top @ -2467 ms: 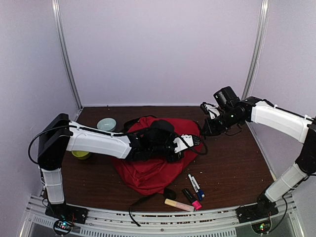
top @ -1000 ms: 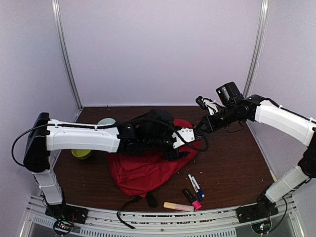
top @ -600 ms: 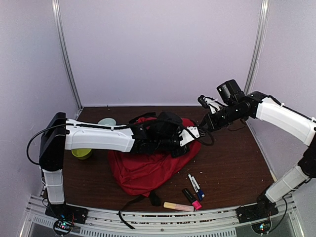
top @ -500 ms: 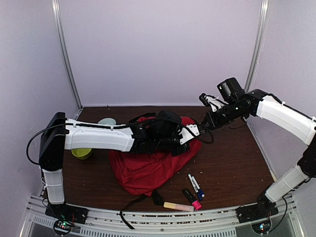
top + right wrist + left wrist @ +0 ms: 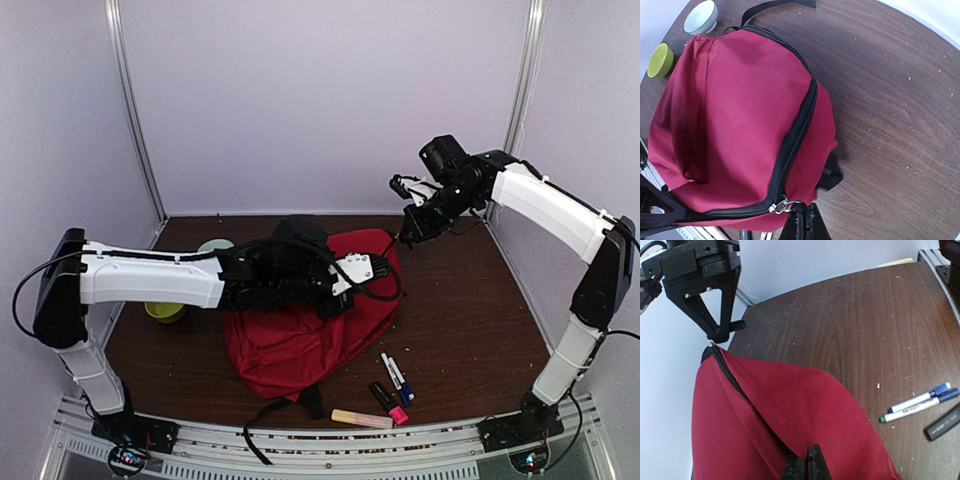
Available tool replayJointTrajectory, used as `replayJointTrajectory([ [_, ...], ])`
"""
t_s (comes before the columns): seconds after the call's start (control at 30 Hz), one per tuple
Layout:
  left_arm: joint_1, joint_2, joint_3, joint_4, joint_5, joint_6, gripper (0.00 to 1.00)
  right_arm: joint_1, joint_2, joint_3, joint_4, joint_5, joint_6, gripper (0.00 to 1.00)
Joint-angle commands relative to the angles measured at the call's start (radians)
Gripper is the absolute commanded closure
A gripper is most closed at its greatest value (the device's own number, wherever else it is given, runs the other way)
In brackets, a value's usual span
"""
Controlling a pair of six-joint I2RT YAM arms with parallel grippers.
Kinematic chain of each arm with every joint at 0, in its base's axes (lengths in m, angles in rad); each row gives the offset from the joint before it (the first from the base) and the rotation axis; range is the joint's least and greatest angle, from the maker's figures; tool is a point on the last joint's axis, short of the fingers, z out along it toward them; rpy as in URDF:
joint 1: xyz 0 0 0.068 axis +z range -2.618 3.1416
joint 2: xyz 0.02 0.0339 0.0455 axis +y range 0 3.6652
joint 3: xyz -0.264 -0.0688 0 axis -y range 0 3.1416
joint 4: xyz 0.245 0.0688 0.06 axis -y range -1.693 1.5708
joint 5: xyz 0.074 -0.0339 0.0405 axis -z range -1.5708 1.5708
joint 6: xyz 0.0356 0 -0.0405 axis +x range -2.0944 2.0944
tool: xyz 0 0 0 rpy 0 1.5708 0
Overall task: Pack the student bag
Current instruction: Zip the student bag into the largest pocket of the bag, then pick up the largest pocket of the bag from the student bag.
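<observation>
The student bag (image 5: 300,325) is a big red backpack with a black zipper, lying mid-table. My left gripper (image 5: 366,281) is shut on a fold of its red fabric (image 5: 805,410); in the left wrist view the fingertips (image 5: 812,460) pinch the cloth. My right gripper (image 5: 404,236) is shut on the zipper pull at the bag's raised far-right corner. In the right wrist view the gripper (image 5: 806,219) holds the pull just right of the metal slider (image 5: 779,205), and the zipper (image 5: 795,135) looks closed along the bag (image 5: 735,120).
A light blue bowl (image 5: 215,248) and a green bowl (image 5: 165,312) stand left of the bag. Two white markers (image 5: 394,372), a black marker (image 5: 383,396) and a yellow-pink highlighter (image 5: 362,416) lie near the front edge. A black strap (image 5: 285,410) trails forward.
My right gripper has moved up and back with the zipper pull, lifting the bag's right corner. My left gripper has drawn back to the left, still holding the fabric.
</observation>
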Motion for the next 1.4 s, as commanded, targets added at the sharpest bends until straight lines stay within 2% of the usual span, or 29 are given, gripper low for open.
replayJointTrajectory([
  [0.0,-0.054,-0.104,-0.085,-0.323,0.172,0.076,1.0,-0.105,0.011,0.088,0.163,0.278,0.004,1.0],
  [0.17,-0.054,-0.191,-0.117,-0.423,0.109,0.112,1.0,-0.122,0.035,0.095,0.162,0.288,-0.009,1.0],
  [0.4,-0.054,-0.389,-0.192,-0.497,0.012,0.12,1.0,-0.193,0.02,0.11,0.134,0.309,0.001,1.0],
  [0.47,-0.054,-0.437,-0.205,-0.494,-0.031,0.129,1.0,-0.19,-0.012,0.108,0.124,0.237,-0.011,1.0],
  [0.53,-0.051,-0.47,-0.214,-0.482,-0.076,0.148,1.0,-0.172,-0.071,0.057,0.138,0.079,-0.015,1.0],
  [0.67,-0.017,-0.514,-0.238,-0.452,-0.084,0.175,1.0,-0.104,-0.231,-0.119,0.249,-0.2,-0.003,1.0],
  [0.93,0.01,-0.54,-0.307,-0.482,-0.121,0.149,1.0,0.174,-0.361,-0.365,0.288,-0.289,0.06,1.0],
  [1.03,0.009,-0.541,-0.272,-0.464,-0.039,0.114,0.58,0.273,-0.374,-0.39,0.318,-0.3,0.1,1.0],
  [1.07,0.004,-0.534,-0.247,-0.462,0.008,0.09,0.5,0.294,-0.375,-0.388,0.314,-0.296,0.105,1.0],
  [1.13,-0.023,-0.512,-0.202,-0.442,0.074,0.057,0.42,0.315,-0.384,-0.388,0.32,-0.293,0.124,1.0],
  [1.23,-0.074,-0.48,-0.192,-0.366,0.138,0.035,0.34,0.319,-0.413,-0.422,0.387,-0.326,0.168,1.0],
  [1.37,-0.089,-0.426,-0.23,-0.161,0.235,-0.039,0.29,0.322,-0.415,-0.439,0.414,-0.324,0.193,1.0],
])
